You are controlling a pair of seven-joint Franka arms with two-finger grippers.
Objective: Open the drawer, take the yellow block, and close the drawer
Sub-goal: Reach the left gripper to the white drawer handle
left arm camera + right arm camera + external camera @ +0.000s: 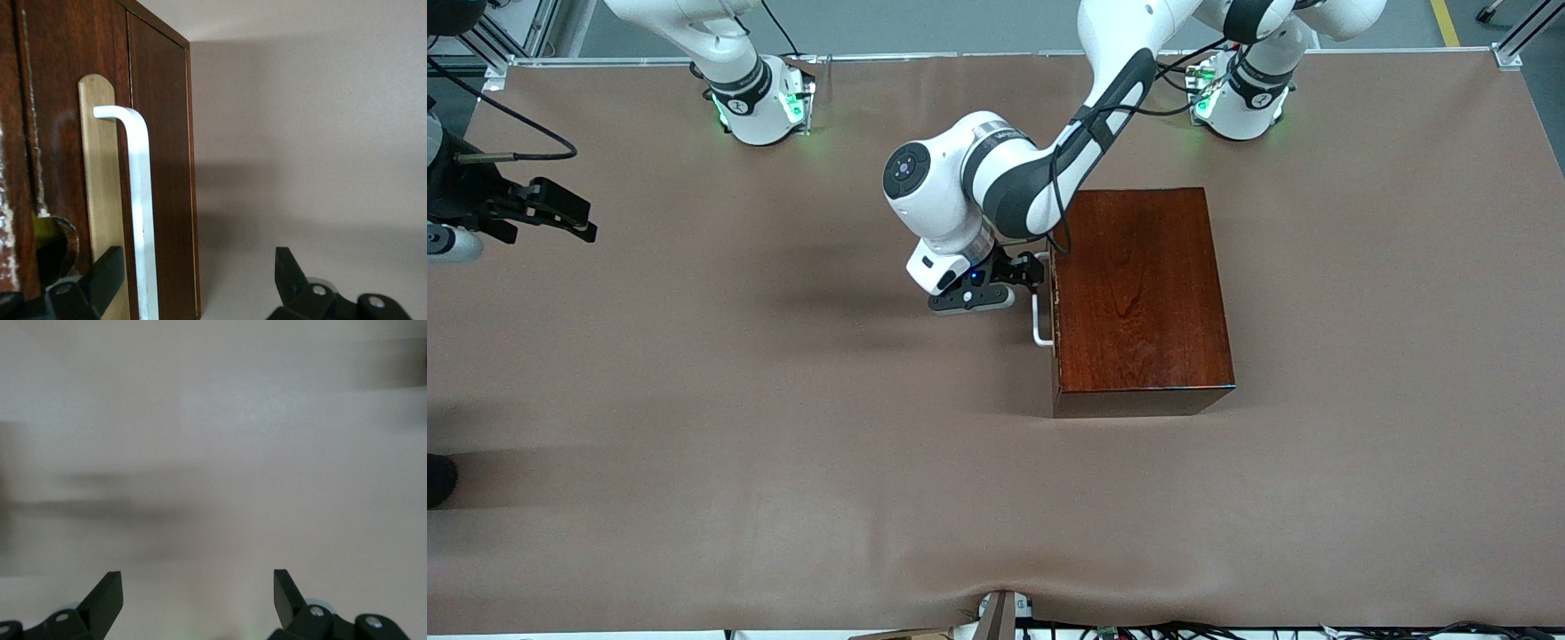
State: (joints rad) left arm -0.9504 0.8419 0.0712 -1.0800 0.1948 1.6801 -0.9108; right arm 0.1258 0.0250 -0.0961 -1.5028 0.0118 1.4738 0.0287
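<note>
brown tabletop [694, 400], drawer [100, 173] shut in dark box [1138, 293] mid-tabletop. left end effector [193, 287] fingers apart around white handle [137, 200]. right end effector [198, 600] spread wide, waiting at tabletop edge.

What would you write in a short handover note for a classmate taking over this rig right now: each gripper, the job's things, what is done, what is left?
Left gripper: open, at the drawer front, fingers either side of the white handle, not yet closed on it.
Right gripper: open, waiting over bare table at the right arm's end.
Drawer: shut inside the dark wooden box.
Yellow block: not clearly visible; only a yellowish glimpse through a gap in the box front in the left wrist view.
Done: approach to the handle.
Left: grip the handle, pull the drawer open, take the block, close the drawer.
</note>
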